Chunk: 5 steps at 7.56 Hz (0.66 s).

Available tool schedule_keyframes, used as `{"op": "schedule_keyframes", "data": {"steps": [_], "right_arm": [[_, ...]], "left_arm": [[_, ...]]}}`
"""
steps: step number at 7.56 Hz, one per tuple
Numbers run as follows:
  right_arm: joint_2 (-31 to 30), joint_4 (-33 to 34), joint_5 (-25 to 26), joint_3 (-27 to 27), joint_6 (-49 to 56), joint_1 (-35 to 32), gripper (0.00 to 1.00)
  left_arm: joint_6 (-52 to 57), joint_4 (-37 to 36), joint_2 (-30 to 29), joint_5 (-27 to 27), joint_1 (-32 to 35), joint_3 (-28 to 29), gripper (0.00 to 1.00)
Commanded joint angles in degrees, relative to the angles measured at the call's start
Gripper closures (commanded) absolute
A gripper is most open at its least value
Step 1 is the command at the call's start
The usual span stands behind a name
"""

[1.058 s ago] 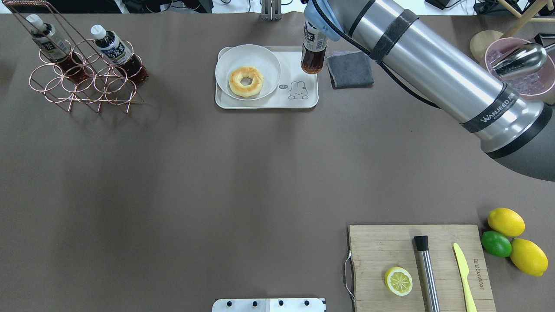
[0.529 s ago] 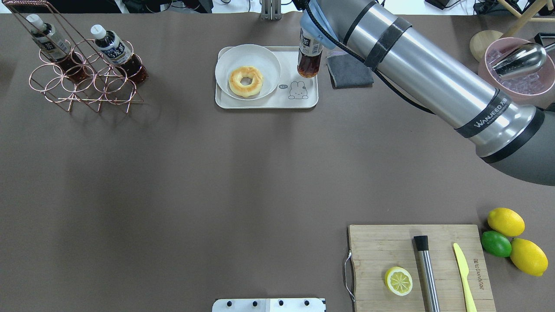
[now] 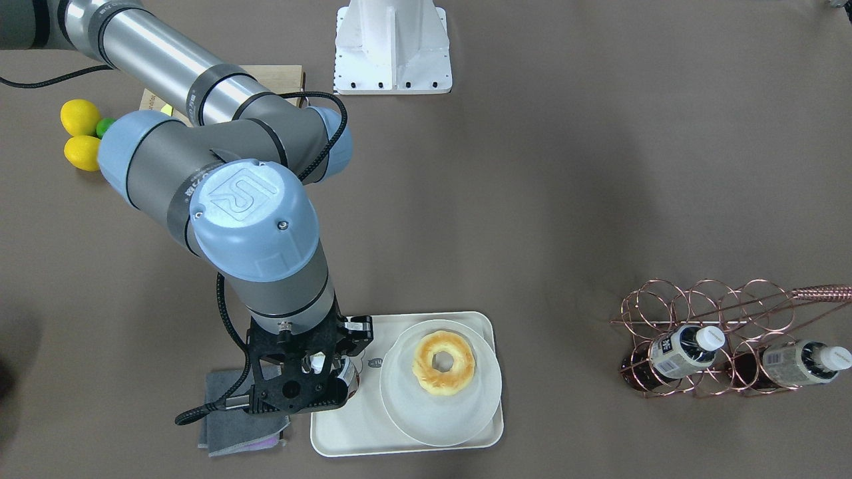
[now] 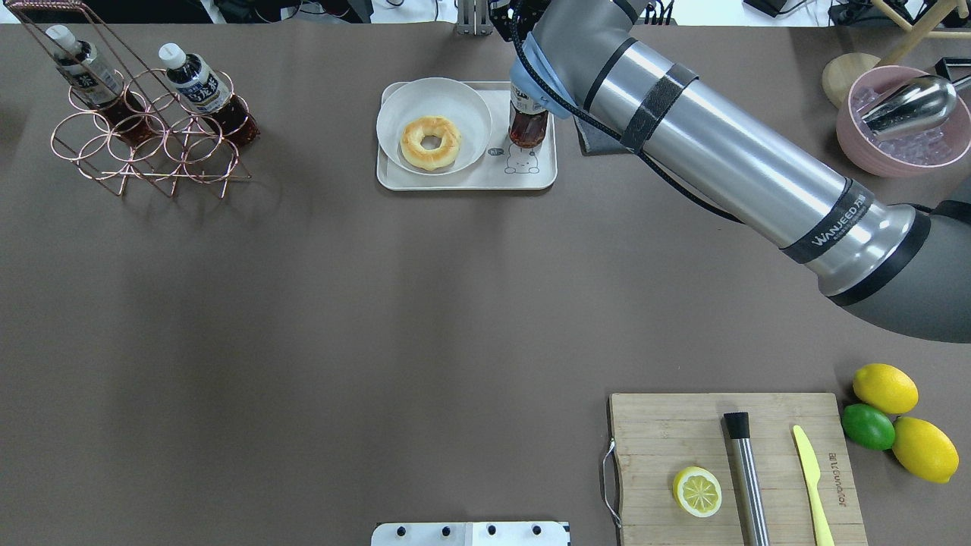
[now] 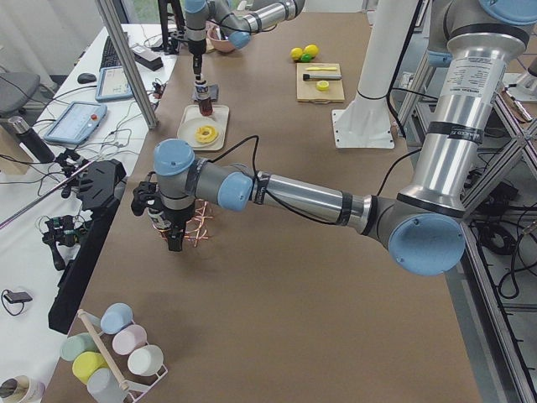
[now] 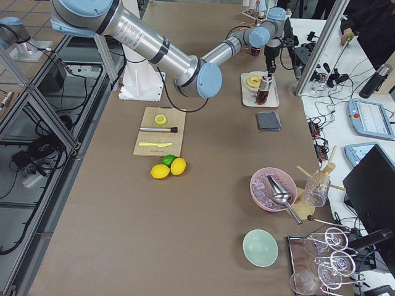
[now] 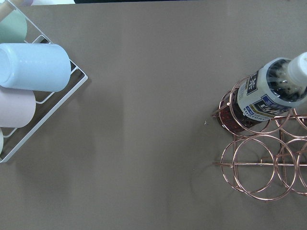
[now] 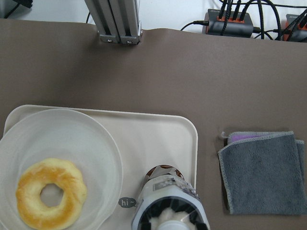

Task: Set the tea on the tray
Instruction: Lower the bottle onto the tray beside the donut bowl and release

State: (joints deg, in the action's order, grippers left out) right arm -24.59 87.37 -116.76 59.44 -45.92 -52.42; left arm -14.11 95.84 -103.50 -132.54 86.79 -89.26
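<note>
The tea (image 4: 528, 121), a small bottle of dark brown liquid, stands upright over the right part of the cream tray (image 4: 455, 180), just behind the drawn bear. My right gripper (image 3: 324, 376) is shut on the bottle's upper part from above. The right wrist view shows the bottle (image 8: 168, 201) straight below the camera, inside the tray's (image 8: 158, 134) rim. I cannot tell whether its base touches the tray. My left gripper (image 5: 172, 239) shows only in the exterior left view, by the copper rack; I cannot tell if it is open or shut.
A white plate with a doughnut (image 4: 430, 142) fills the tray's left part. A grey cloth (image 8: 261, 170) lies right of the tray. A copper rack (image 4: 144, 144) with two bottles stands far left. A cutting board (image 4: 667, 432), lemons and a pink ice bowl (image 4: 903, 152) are on the right.
My right arm has carried the tea leftward and down, from the tray's right edge to over the tray's right part near the bear. Nothing else moved.
</note>
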Motion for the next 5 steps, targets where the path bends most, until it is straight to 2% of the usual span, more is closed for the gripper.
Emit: {"op": "schedule_keyframes", "data": {"steps": [1, 4, 5], "right_arm": [[-0.36, -0.71, 0.13, 0.06, -0.05, 0.39, 0.01], [-0.46, -1.33, -0.4, 0.67, -0.4, -0.39, 0.0], [-0.46, -0.02, -1.79, 2.5, -0.31, -1.88, 0.0]], "left_arm": [[0.05, 0.05, -0.82, 0.0, -0.04, 1.1, 0.02], [0.05, 0.05, -0.92, 0.0, -0.04, 1.19, 0.02], [0.05, 0.05, -0.92, 0.0, -0.04, 1.19, 0.02]]}}
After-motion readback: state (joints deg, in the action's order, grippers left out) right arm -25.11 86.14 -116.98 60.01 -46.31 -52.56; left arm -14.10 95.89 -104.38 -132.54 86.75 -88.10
